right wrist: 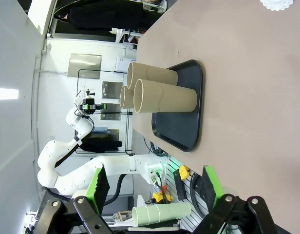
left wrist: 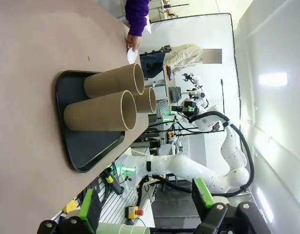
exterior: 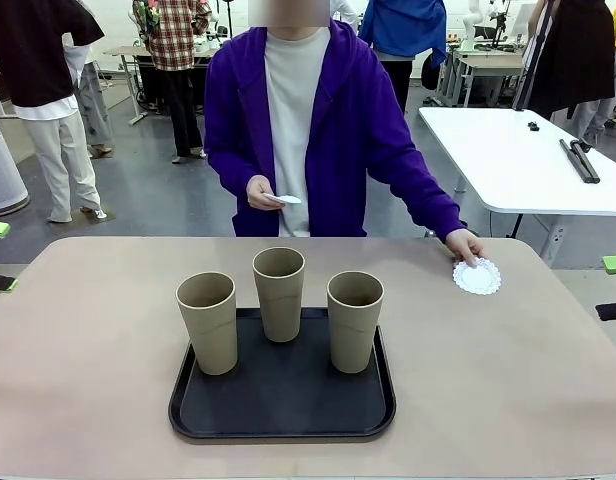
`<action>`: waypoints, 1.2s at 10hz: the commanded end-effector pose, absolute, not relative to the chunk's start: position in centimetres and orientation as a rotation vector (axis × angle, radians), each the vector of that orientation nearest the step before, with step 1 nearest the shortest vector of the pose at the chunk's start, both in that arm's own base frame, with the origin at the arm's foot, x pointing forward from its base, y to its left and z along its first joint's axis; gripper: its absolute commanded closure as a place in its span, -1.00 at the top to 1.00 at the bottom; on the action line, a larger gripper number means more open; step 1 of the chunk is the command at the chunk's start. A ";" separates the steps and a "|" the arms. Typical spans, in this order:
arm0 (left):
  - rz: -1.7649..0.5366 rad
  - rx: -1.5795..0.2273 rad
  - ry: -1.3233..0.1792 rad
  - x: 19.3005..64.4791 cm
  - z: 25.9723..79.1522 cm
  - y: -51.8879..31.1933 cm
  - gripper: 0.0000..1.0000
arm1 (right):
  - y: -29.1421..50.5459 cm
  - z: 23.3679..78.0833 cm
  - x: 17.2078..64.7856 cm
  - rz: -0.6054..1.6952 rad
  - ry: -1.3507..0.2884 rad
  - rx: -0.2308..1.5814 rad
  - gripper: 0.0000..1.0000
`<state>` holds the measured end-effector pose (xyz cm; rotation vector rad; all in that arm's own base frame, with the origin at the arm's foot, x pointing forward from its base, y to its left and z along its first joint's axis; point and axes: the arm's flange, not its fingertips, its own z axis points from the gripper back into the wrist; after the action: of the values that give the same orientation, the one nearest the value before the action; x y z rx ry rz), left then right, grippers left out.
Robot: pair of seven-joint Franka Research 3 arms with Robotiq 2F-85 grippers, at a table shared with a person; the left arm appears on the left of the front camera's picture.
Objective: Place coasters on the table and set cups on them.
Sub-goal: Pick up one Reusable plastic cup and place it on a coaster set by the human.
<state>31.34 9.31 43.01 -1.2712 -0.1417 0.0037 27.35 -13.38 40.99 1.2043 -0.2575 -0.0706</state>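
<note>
Three tan cups stand on a black tray [exterior: 288, 400] near the middle of the table [exterior: 88, 350]: left cup [exterior: 208, 320], middle cup [exterior: 279, 290], right cup [exterior: 354, 320]. At the far right of the table lies one white lacy coaster [exterior: 477, 277], with the person's hand [exterior: 466, 245] on its edge. The person's other hand holds more white coasters [exterior: 285, 199] at waist height. My left gripper [left wrist: 145, 204] is open and holds nothing, well back from the tray [left wrist: 82, 146] and the cups [left wrist: 99, 117]. My right gripper [right wrist: 155, 187] is open too, with the cups [right wrist: 167, 100] and the coaster [right wrist: 276, 4] far ahead.
A white table [exterior: 518, 160] with black tools stands behind the person at the right. Several people stand farther back. Bare tabletop lies to both sides of the tray and in front of the person.
</note>
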 end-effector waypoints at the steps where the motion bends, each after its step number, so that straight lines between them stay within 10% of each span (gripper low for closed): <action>1: -0.010 -1.282 -0.151 31.5 43.1 9.4 1.00 | -13.4 41.1 27.5 -0.071 -0.265 1.217 1.00; 12: -0.010 -1.282 -0.151 31.5 43.1 9.4 1.00 | -13.4 41.1 27.5 -0.071 -0.265 1.217 1.00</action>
<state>31.34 9.31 43.01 -1.2712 -0.1418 0.0035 27.35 -13.38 40.99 1.2041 -0.2574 -0.0706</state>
